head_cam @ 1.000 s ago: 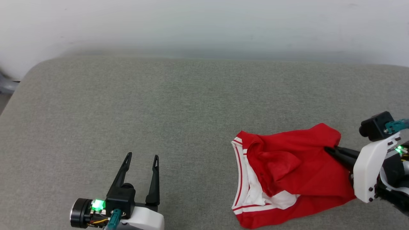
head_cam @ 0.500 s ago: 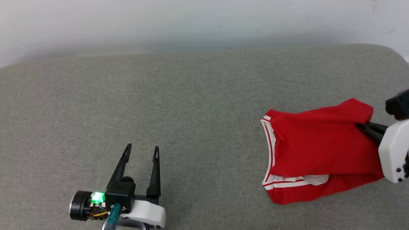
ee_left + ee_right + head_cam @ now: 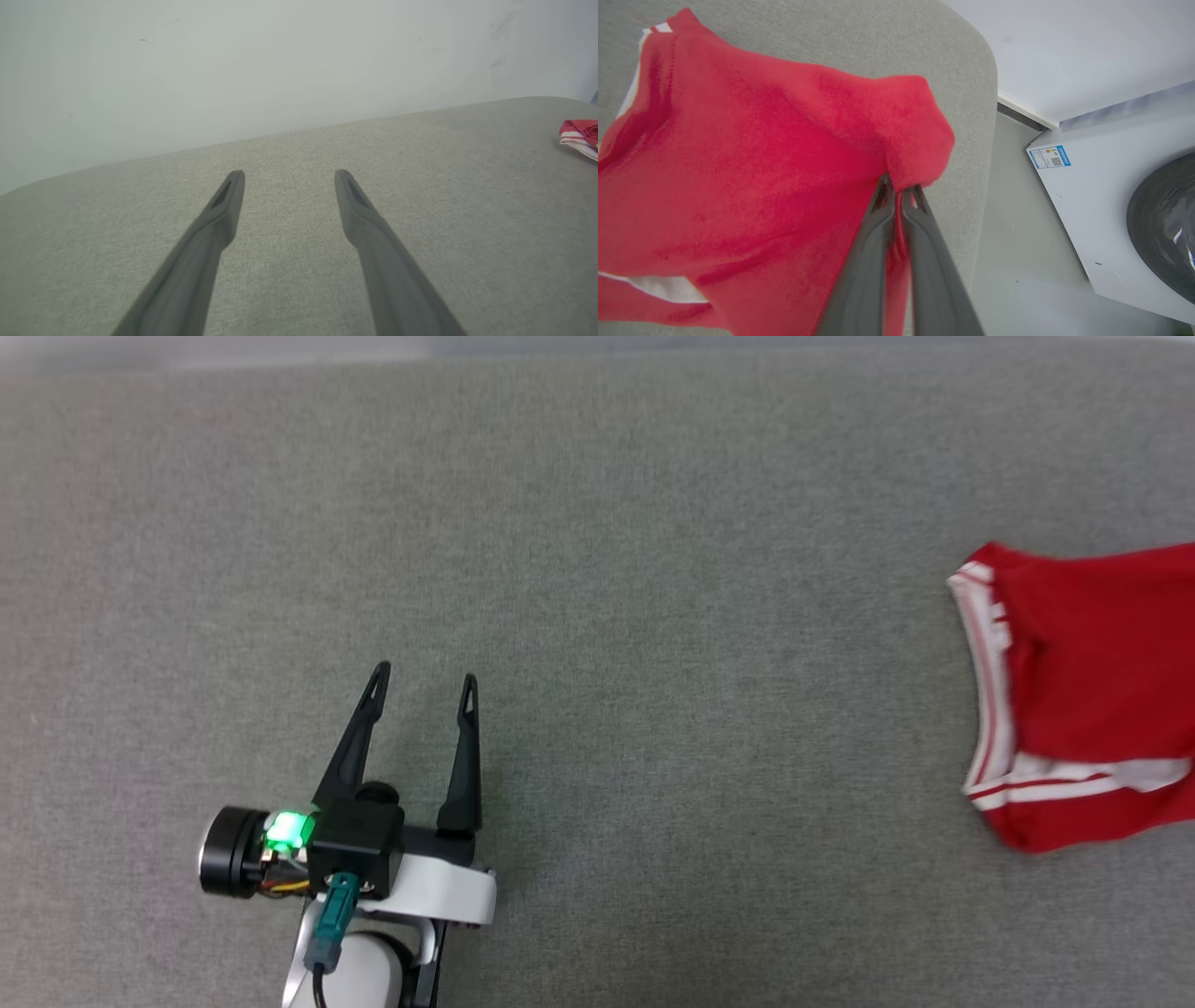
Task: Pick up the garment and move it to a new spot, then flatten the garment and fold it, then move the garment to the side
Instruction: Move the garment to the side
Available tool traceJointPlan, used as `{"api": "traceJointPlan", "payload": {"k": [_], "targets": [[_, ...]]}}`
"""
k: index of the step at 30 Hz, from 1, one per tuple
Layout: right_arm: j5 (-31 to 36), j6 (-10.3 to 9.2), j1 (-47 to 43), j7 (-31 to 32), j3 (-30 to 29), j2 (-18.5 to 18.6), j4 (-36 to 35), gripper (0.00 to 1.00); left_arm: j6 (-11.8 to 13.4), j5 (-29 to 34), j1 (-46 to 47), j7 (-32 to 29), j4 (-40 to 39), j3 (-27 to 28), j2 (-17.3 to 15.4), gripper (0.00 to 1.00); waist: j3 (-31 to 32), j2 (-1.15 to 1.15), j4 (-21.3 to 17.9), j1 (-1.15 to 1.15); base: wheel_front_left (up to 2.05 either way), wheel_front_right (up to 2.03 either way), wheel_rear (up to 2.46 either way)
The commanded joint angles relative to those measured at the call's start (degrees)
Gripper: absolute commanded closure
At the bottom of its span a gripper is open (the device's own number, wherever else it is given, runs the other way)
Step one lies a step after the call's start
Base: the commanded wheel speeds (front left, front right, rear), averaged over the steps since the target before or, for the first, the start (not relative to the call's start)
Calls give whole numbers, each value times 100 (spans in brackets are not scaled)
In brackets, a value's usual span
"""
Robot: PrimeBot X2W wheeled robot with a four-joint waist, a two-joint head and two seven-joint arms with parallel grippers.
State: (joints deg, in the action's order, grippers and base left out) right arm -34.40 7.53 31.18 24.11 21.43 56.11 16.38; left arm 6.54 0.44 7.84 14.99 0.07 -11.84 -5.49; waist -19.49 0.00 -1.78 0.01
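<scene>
at the lower left of the head view, the left gripper [image 3: 425, 672] sits above a grey fabric cushion [image 3: 653, 569], its two dark fingers spread wide apart with nothing between them. well apart from it, at the far right edge, is the garment [image 3: 1092, 691], red with white and red striped trim down its left side, partly cut off by the frame. in the right wrist view, the right gripper [image 3: 900, 186] has its fingers pinched almost together on a bunched fold of the red cloth, near the cushion's rounded corner. further right stands a white washing machine [image 3: 1087, 196].
</scene>
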Motion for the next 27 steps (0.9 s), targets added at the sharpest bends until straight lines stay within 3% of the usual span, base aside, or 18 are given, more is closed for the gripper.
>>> {"api": "traceJointPlan", "payload": {"k": [1, 6, 12, 13, 14, 16, 22, 27], "targets": [[46, -9, 106, -44, -51, 57, 64, 100, 9, 32, 84, 26, -20, -9, -21, 0, -189, 0, 65, -1, 0, 0, 0], [309, -10, 557, -377, -689, 376, 1206, 100, 30, 61, 408, 27, -212, -170, -45, 0, -614, 0, 232, -1, 0, 0, 0], [528, -10, 668, -601, -1054, 316, 1846, 100, 70, 17, 468, 27, -231, -198, -71, 0, -713, 0, 302, -1, 0, 0, 0], [621, -10, 673, -745, -1177, 156, 2040, 100, 97, 1, 464, 27, -210, -209, -75, 0, -706, 0, 301, -1, 0, 0, 0], [657, -10, 690, -800, -1224, 80, 2095, 81, 105, -3, 447, 27, -198, -211, -78, 0, -686, 0, 291, -1, 0, 0, 0], [744, -10, 697, -893, -1292, -73, 2211, 0, 127, -9, 398, 27, -164, -216, -87, 0, -611, 0, 268, -1, 0, 0, 0], [1051, -9, 507, -1403, -1598, -458, 2402, 0, 143, -58, 231, 27, -46, -256, -122, 0, -104, 0, 238, -1, 0, 0, 0], [1299, -9, 230, -2114, -1887, -858, 2071, 0, 176, -131, -79, 27, 38, -193, -166, 0, 448, 0, 180, -1, 0, 0, 0]]}}
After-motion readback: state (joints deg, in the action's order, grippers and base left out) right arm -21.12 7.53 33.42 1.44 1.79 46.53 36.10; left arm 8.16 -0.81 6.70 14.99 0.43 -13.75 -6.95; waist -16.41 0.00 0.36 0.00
